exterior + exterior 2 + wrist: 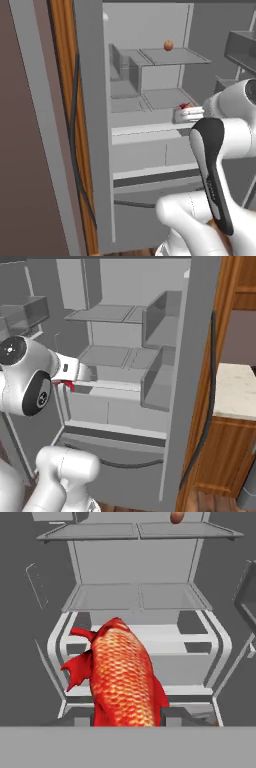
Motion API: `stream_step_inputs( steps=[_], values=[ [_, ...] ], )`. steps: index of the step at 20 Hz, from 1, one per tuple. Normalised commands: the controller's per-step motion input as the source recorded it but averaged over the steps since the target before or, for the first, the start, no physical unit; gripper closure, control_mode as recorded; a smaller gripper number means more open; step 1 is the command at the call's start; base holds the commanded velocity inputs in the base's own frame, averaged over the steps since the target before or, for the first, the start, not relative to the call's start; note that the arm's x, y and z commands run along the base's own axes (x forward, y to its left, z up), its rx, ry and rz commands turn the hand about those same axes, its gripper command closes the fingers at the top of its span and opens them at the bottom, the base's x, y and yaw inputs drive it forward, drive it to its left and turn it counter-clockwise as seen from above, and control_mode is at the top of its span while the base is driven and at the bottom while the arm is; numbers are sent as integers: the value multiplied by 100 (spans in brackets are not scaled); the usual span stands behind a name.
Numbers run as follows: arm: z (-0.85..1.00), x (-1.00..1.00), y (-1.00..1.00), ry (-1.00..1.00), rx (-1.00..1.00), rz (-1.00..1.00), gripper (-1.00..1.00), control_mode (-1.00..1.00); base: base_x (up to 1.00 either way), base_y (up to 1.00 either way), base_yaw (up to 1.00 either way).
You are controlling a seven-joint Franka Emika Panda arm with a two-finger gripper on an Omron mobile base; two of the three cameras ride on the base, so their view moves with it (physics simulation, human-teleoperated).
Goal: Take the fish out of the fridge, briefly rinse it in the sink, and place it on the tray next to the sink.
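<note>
At the bottom centre of the hand view we see the fish (122,677) close up, red-orange and scaly, tail fins fanned to the left. Our gripper (186,113) sits at right of centre in the left base view, red showing at its tip; we cannot tell how its jaws stand. Beyond lies the open fridge (135,562), a round fruit (168,45) on its upper shelf.
</note>
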Motion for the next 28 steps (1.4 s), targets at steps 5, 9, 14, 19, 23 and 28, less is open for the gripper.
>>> stream_step_inputs(
  steps=[5, 9, 14, 19, 23, 28],
  values=[
    [0, 0, 0, 0, 0, 0, 100, 100, -100, 0, 3],
    [0, 0, 0, 0, 0, 0, 100, 100, -100, 0, -4],
    [0, 0, 0, 0, 0, 0, 100, 100, -100, 8, -50],
    [0, 0, 0, 0, 0, 0, 100, 100, -72, 6, -79],
    [0, 0, 0, 0, 0, 0, 100, 100, -46, 5, -91],
    [0, 0, 0, 0, 0, 0, 100, 100, -34, 2, -94]
  ],
)
